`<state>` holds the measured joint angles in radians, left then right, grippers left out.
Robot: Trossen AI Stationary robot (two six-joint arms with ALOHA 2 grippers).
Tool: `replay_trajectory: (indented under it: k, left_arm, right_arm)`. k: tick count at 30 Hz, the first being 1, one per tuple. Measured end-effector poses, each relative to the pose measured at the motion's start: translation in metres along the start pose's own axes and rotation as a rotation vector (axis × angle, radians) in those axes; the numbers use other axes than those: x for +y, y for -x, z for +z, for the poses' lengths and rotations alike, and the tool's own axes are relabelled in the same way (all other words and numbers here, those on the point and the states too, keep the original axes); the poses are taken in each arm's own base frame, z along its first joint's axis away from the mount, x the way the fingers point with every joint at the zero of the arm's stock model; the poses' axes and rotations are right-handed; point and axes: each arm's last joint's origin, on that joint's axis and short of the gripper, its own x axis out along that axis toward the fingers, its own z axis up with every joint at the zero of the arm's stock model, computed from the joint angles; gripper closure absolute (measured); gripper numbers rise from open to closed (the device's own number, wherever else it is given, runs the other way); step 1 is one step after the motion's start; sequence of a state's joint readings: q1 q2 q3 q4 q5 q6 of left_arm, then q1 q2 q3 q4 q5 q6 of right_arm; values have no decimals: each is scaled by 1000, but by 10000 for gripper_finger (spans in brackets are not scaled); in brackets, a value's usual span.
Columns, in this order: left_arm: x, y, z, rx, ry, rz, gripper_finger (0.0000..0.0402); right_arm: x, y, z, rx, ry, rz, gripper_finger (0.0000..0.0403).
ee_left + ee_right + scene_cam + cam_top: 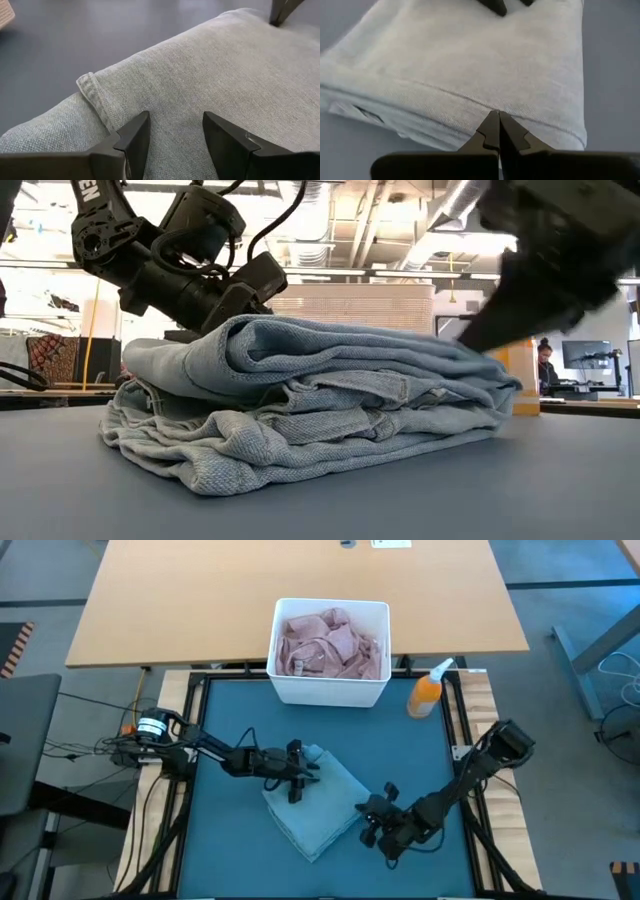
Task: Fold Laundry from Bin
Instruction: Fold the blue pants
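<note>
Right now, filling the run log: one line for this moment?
jeans: folded on mat | left pincer: open, over jeans | right pincer: shut, at jeans' edge | bin: holds pink laundry

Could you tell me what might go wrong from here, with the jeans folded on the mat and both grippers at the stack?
1. The left gripper rests open on the folded jeans; lifting off carelessly could drag the top layer and undo the fold.
2. The right gripper, shut at the stack's edge, might nudge the pile askew.
3. The bin holds more pink laundry; reaching for it could sweep an arm across the jeans.
</note>
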<state>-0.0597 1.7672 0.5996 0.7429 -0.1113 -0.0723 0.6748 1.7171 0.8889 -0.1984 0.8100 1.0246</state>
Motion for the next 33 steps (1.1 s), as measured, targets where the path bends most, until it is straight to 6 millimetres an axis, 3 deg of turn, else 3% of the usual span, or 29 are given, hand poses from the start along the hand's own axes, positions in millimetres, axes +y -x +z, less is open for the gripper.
replay_trajectory:
  k: [7,13,16,20,28,33]
  left_arm:
    - [6,7,11,-16,14,5,229]
    - [10,41,63,-223,18,-10,229]
    - [21,44,86,-247,47,53,232]
    - [39,19,102,-83,48,67,246]
    - [63,-38,118,431,103,67,264]
    - [66,-64,128,542,87,47,264]
  right_arm:
    - [-10,-12,-37,32,-5,-41,388]
    - [-8,-19,-42,35,34,-33,388]
    - [-7,-20,-42,33,58,-20,388]
    - [-6,-20,-41,29,67,-13,388]
    - [-5,-20,-41,24,60,-10,388]
    - [-5,-21,-41,24,64,-10,388]
